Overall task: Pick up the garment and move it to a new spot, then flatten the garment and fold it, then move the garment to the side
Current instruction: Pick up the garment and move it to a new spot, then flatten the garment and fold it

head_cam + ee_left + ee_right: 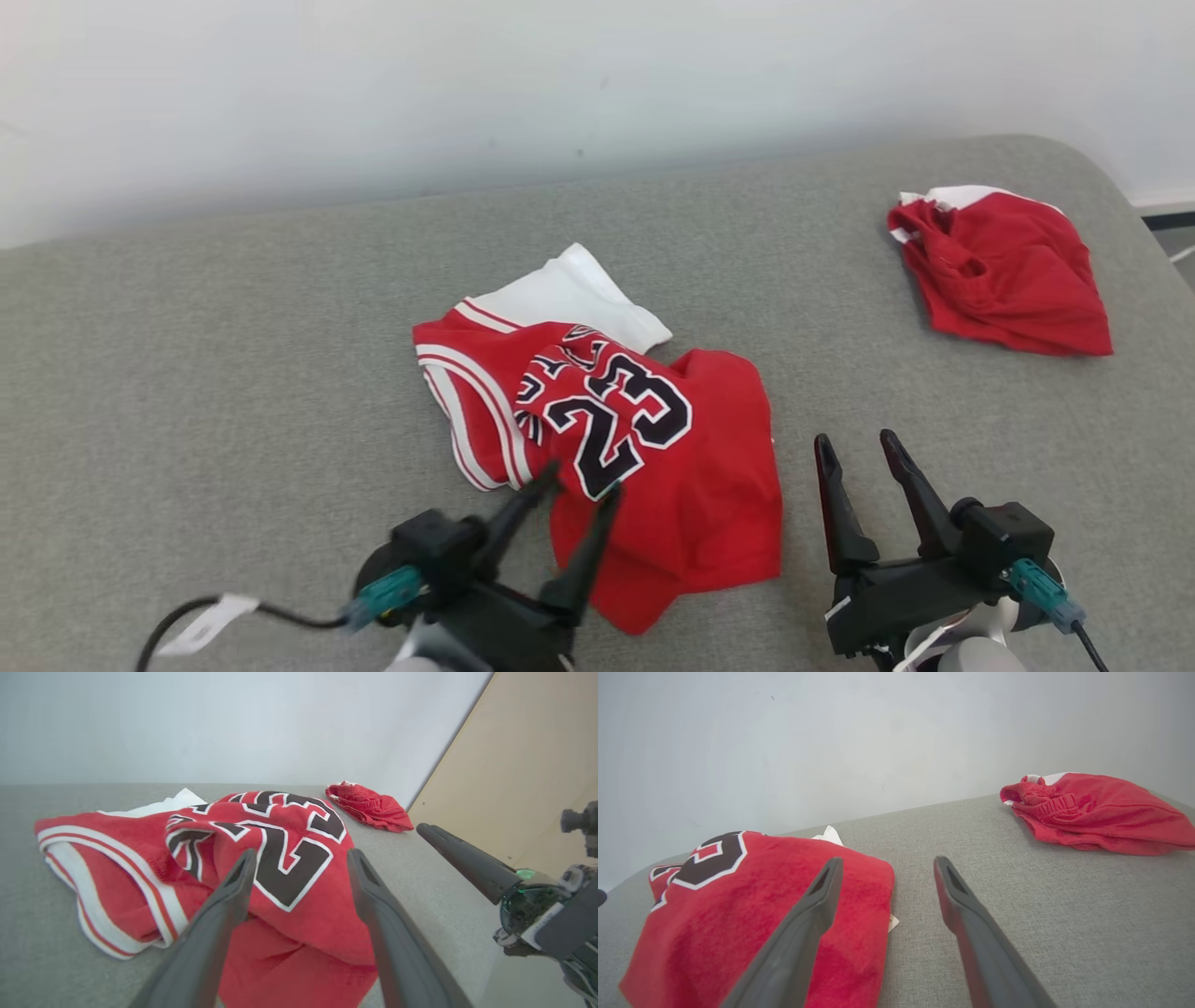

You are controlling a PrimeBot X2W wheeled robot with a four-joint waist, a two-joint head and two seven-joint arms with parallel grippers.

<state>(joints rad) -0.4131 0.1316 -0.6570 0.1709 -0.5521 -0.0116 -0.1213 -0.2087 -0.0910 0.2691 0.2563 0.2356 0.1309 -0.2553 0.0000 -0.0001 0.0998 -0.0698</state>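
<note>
The garment (681,467) is a red jersey with a black "23" and white trim, lying crumpled in the middle of the grey padded surface (233,373). My left gripper (581,483) hovers at its near edge, open, fingers spread over the number. In the left wrist view the jersey (140,858) spreads out behind and between the left gripper (301,854), and nothing is pinched. My right gripper (854,441) stands open over bare surface just right of the jersey. The right wrist view shows the right gripper (888,861) beside the jersey's right edge (761,914).
A second red garment (1008,271) lies bunched at the far right of the surface, also seen as a red heap (1101,812) in the right wrist view. A pale wall (560,84) rises behind. The surface's rounded edge falls away at the right.
</note>
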